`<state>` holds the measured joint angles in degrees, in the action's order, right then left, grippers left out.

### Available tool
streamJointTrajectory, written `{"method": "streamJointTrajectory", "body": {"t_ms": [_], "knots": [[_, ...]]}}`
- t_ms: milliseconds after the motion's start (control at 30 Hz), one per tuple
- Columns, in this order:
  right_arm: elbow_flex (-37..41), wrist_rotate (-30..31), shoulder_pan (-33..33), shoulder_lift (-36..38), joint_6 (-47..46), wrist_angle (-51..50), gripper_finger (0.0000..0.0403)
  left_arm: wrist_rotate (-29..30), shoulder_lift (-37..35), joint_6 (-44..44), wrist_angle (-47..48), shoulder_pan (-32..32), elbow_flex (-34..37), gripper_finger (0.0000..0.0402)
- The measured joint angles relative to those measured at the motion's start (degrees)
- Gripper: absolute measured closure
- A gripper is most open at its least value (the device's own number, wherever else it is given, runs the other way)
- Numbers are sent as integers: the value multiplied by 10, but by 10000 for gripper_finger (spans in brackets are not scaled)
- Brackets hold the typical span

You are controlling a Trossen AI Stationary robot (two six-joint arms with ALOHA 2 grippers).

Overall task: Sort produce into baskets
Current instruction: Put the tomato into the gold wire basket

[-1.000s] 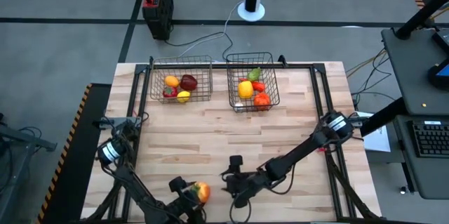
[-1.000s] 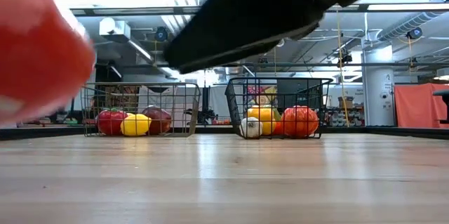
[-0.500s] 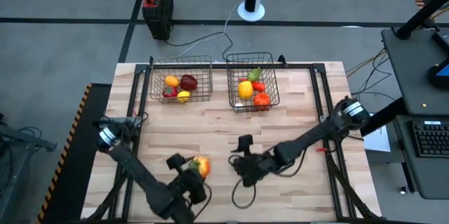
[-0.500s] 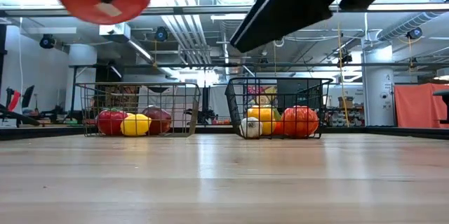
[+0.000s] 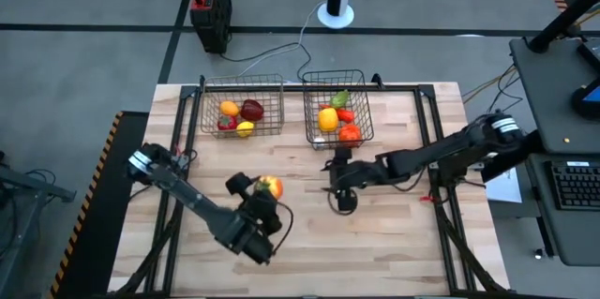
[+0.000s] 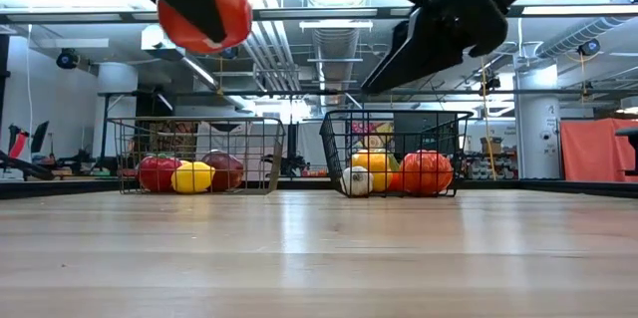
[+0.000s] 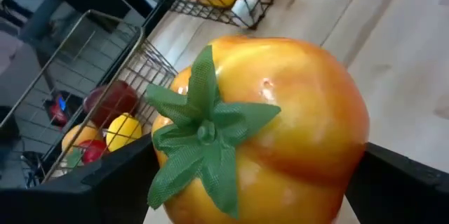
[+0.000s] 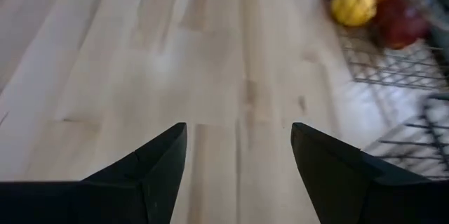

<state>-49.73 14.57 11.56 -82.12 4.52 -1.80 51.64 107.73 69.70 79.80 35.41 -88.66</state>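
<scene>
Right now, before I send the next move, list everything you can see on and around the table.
baskets: two, dark wire mesh, side by side at the table's far edge, left basket, right basket.
produce in left basket: four, orange, dark red, red and yellow.
produce in right basket: yellow pepper, red-orange piece, green and other red pieces, white garlic.
tomato: one, orange-red with green top, held above the table.
table: one, light wood.
black and red box: one, on the floor behind the table.
left gripper: holding the tomato.
right gripper: open, empty, just in front of the right basket.
</scene>
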Motion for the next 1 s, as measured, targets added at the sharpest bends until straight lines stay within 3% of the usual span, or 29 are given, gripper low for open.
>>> {"method": "streamJointTrajectory", "body": {"t_ms": [267, 500, 600, 767, 1000], "knots": [[45, -1, -1, 82, -11, 13, 154, -41, -63, -107, -13, -103, 6, 34], [50, -38, 3, 96, -42, 15, 154, -80, -131, -303, -38, -269, 18, 34], [50, -50, 8, 96, -50, 14, 154, -134, -149, -421, -79, -359, 18, 34], [50, -53, 17, 96, -53, 13, 154, -290, -158, -588, -193, -511, 18, 34], [50, -59, 28, 96, -70, 4, 154, -380, -149, -627, -233, -631, 18, 34]]}}
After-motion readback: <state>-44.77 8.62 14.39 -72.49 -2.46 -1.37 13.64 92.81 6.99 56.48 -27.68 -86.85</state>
